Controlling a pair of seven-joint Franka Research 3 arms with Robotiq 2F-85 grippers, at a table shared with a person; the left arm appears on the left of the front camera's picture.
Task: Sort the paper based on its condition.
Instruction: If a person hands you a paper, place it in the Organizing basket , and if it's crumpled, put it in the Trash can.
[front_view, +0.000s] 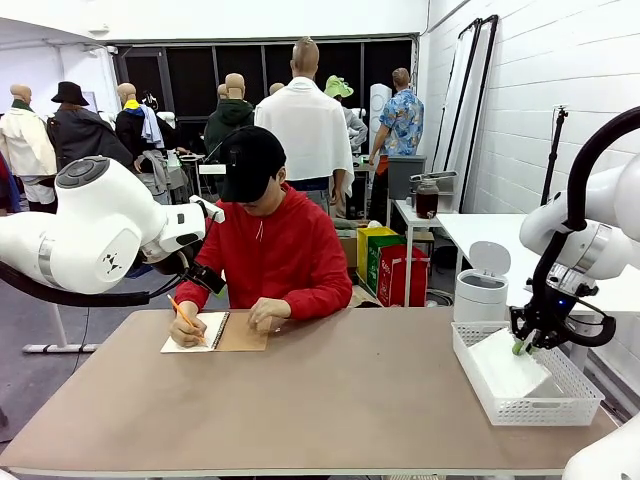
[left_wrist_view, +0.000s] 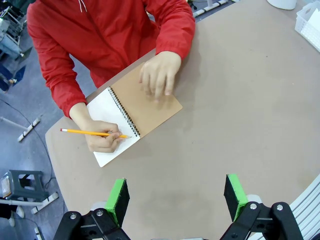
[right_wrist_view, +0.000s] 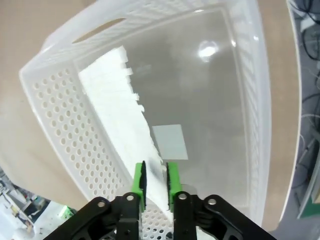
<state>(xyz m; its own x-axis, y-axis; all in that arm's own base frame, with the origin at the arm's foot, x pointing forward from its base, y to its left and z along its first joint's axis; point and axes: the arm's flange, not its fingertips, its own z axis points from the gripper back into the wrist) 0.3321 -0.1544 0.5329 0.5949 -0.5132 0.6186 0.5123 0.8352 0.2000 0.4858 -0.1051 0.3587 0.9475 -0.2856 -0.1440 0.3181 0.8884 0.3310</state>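
One sheet (right_wrist_view: 115, 105) sits in the basket (right_wrist_view: 55, 100); right gripper (right_wrist_view: 156, 177) narrowly parted around it, hold unclear; left gripper (left_wrist_view: 175, 182) gapes empty; sorting likely continues.

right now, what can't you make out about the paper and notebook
Grip on the paper: right wrist view, pads of the right gripper cover its edge.
Writing on the notebook: left wrist view, the hand covers part; front view, too small.
Sheet count in the basket: front view, the right gripper hides part.
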